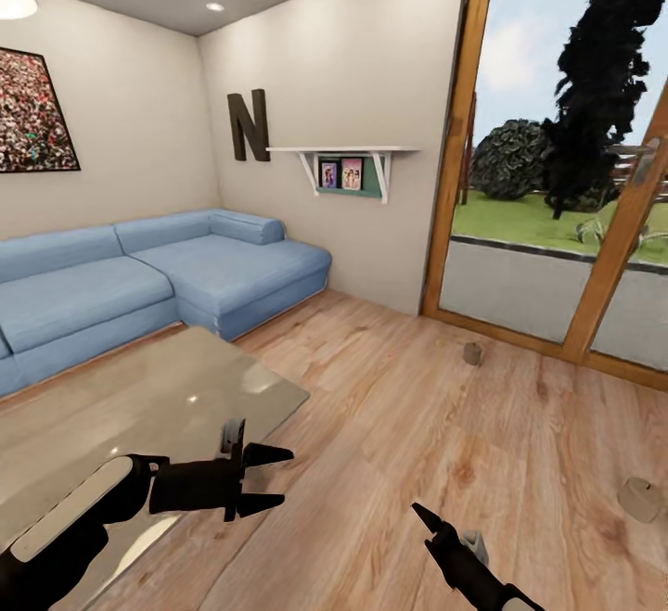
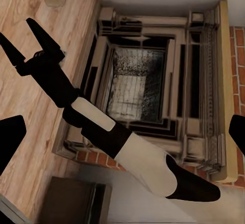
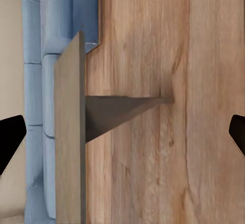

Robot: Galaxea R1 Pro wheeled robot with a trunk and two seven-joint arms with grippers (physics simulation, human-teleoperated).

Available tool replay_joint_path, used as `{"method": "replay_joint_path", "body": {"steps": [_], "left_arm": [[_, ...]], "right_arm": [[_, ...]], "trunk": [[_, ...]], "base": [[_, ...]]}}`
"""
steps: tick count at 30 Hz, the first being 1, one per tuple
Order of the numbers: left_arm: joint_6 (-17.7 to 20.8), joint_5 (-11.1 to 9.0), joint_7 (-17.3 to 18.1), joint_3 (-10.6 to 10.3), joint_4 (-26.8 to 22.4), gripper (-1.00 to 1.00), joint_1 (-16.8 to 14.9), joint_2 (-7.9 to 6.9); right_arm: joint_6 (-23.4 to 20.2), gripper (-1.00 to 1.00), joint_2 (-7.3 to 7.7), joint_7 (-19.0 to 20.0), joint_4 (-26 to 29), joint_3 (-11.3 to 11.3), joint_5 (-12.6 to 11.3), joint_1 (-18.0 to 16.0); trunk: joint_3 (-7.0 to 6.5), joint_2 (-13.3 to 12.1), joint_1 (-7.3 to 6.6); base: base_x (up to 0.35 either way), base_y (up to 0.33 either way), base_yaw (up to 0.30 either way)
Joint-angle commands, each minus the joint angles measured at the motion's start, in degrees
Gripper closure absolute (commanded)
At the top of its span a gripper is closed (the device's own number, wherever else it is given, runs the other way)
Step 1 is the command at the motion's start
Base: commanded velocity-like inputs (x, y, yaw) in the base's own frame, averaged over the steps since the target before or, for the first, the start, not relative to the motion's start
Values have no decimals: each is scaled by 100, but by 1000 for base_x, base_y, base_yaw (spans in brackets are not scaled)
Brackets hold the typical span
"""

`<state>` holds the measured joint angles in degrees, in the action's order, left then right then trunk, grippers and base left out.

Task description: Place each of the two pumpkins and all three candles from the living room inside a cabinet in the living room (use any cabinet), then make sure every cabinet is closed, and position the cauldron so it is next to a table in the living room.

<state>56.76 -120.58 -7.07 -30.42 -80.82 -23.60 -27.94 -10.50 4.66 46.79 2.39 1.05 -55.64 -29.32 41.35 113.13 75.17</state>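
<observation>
- The right gripper (image 1: 429, 518) pokes in from the head view's lower edge; one dark fingertip is clear, so its jaw spread cannot be judged there
- In the right wrist view the fingertips (image 3: 11, 138) are cut by both side edges
- The far candle (image 1: 472, 352) by the glass door is too small to make out
- The near candle (image 1: 642, 498) is clipped by the right edge
- The sofa (image 1: 139, 277) runs off the left edge
- The coffee table (image 1: 139, 407) is partly hidden behind the left gripper (image 1: 264, 479)
</observation>
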Motion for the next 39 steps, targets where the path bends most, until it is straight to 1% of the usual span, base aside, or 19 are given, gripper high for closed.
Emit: {"method": "replay_joint_path", "body": {"steps": [1, 5, 12, 19, 30, 39], "left_arm": [[2, -62, -55, -7, -4, -100, -5, -6], [2, -62, -50, -4, -4, -100, -5, -6], [2, -62, -41, 10, -4, -100, -5, -9], [2, -62, -40, 18, -4, -100, -5, -10], [2, -62, -40, 27, -1, -100, -5, -10], [2, -62, -32, 34, -2, -100, -5, -10]], "right_arm": [[-57, -100, 0, 15, -2, 10, -35, -4], [-57, -100, 2, 15, -2, 10, -35, -4], [-57, -100, 4, 15, -2, 10, -35, -4], [-57, -100, 8, 15, -2, 10, -35, -4], [-57, -100, 8, 15, -2, 10, -35, -4], [-57, -100, 8, 15, -2, 10, -35, -4]], "trunk": [[6, 3, 3], [6, 3, 3], [6, 3, 3], [6, 3, 3], [6, 3, 3], [6, 3, 3]], "base": [[308, 60, -272], [171, 69, -146], [19, 16, -16], [1, 109, -26], [0, 10, -236], [0, 85, -91]]}}
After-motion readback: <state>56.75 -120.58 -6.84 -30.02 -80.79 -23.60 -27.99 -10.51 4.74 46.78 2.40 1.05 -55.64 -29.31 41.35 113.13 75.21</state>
